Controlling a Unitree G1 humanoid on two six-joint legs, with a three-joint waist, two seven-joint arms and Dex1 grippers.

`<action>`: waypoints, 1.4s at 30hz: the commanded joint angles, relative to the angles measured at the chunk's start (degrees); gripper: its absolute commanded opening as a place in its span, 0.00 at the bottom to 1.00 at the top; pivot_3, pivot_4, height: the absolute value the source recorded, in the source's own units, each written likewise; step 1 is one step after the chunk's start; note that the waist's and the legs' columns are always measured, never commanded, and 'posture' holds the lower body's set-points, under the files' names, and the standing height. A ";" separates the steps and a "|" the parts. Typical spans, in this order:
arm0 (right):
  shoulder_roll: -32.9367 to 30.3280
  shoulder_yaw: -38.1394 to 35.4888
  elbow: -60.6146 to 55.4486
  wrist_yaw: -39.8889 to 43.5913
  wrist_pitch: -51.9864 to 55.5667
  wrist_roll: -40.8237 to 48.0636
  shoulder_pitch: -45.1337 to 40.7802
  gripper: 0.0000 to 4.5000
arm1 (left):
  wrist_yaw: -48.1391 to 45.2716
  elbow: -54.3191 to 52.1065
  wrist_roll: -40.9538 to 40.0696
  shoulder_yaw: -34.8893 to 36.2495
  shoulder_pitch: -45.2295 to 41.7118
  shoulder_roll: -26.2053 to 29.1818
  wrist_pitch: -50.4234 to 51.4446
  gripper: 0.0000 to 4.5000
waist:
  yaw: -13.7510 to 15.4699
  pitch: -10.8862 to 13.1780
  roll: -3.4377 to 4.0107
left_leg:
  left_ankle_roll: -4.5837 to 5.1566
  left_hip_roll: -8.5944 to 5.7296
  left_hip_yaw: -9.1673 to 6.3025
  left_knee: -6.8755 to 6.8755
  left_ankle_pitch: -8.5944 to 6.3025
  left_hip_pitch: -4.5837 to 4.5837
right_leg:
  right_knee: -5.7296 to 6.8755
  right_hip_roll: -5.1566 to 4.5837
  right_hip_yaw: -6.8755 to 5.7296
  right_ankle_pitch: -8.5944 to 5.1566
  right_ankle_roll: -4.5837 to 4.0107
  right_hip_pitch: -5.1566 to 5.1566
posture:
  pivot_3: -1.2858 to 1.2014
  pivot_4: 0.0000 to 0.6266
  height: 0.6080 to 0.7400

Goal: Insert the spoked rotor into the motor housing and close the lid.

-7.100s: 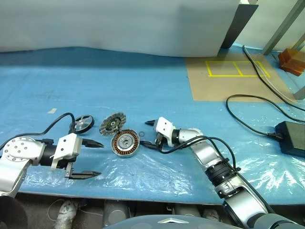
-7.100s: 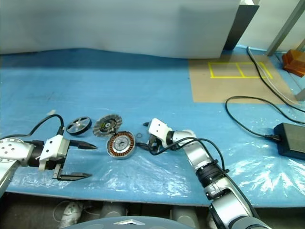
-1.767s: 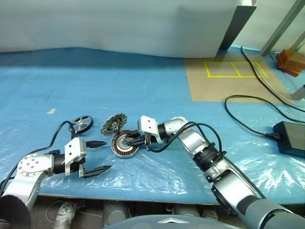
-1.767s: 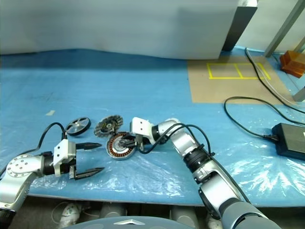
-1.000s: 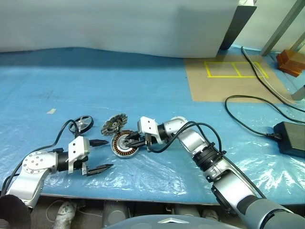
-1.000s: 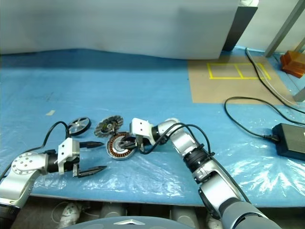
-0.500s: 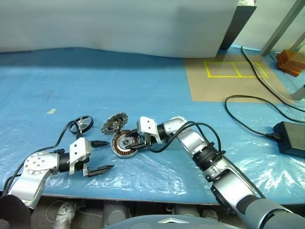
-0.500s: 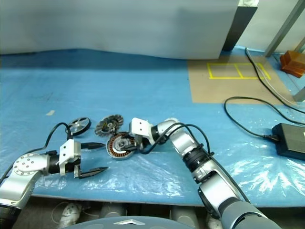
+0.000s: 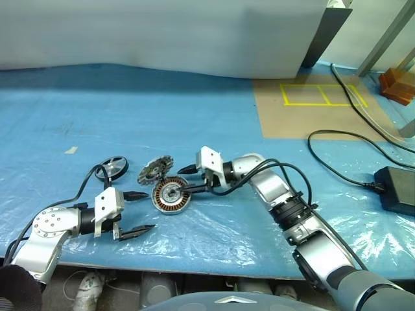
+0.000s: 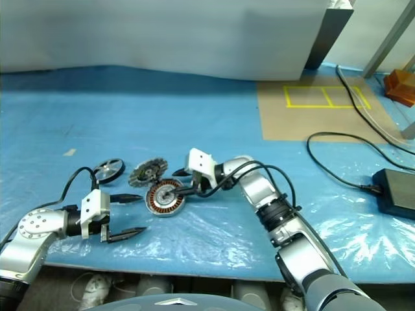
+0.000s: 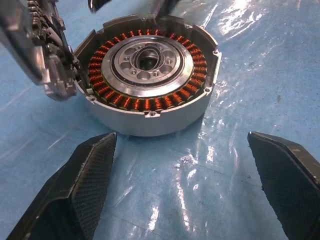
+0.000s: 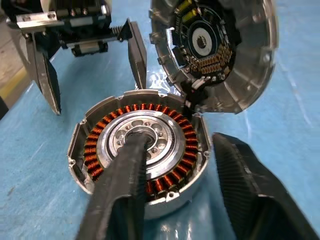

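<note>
The motor housing (image 9: 170, 194) lies open on the blue sheet, its copper coils (image 12: 165, 182) facing up. The ribbed lid (image 9: 155, 172) stands tilted on its edge against the housing's far rim, and its inner side (image 12: 220, 50) faces the right wrist camera. The spoked rotor (image 9: 111, 170) lies flat to the left of the lid. My right gripper (image 9: 185, 181) is open: one finger (image 12: 125, 185) reaches over the housing's centre, the other (image 12: 240, 185) is outside the rim. My left gripper (image 9: 142, 211) stands wide open just left of the housing, with nothing between its fingers (image 11: 85, 180).
Clear plastic film covers the front of the blue sheet. A black power adapter (image 9: 395, 188) and its cable (image 9: 337, 159) lie at the right. Behind them is a brown board (image 9: 311, 103) with yellow tape. A white wall closes the back, and the table's front edge runs just below my arms.
My right gripper has drawn back a little to the right and risen, its fingers shifting over the housing. The left gripper has moved down and a little sideways; the lid and rotor have kept still.
</note>
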 commanded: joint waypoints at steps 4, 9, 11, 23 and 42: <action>1.79 -0.28 -2.22 -1.18 0.08 1.46 1.06 0.01 | 0.25 -1.97 -0.43 0.03 -0.52 0.06 0.78 0.98 | -0.18 0.00 0.00 | -0.01 0.00 0.02 -0.02 0.00 -0.05 | 0.00 0.01 0.01 -0.01 -0.02 -0.09 | 0.52 0.24 1.00; 3.33 0.58 -2.11 -0.93 1.47 1.41 0.23 0.01 | 0.36 -2.22 -0.42 0.07 -0.69 0.20 1.21 0.98 | -0.07 0.01 0.01 | -0.01 0.00 0.03 -0.02 0.00 -0.06 | 0.01 0.00 0.01 -0.01 -0.02 -0.11 | 0.52 0.24 1.00; 3.80 1.05 -1.96 -1.24 1.18 0.81 -0.23 0.01 | 0.39 -2.31 -0.44 0.14 -0.75 0.22 1.41 0.98 | -0.06 0.01 0.01 | -0.01 -0.01 0.03 -0.02 0.00 -0.07 | 0.00 -0.01 0.02 -0.01 -0.02 -0.11 | 0.52 0.24 1.00; 1.75 7.42 6.39 -0.52 -6.46 -7.25 -1.78 0.01 | 1.13 -2.66 -0.06 0.05 -0.25 -0.07 1.57 0.98 | -0.13 0.01 0.01 | -0.03 -0.04 0.04 -0.03 0.01 -0.07 | -0.01 -0.01 0.02 -0.01 -0.02 -0.11 | 0.52 0.24 1.00; 4.96 4.54 4.33 1.55 -1.40 -1.96 -4.47 0.01 | 0.86 -1.31 0.35 -0.88 -2.16 -0.37 1.33 0.98 | -0.02 0.01 0.01 | -0.02 0.01 0.04 -0.02 0.01 -0.04 | 0.04 0.00 -0.02 -0.03 -0.04 -0.08 | 0.52 0.24 1.00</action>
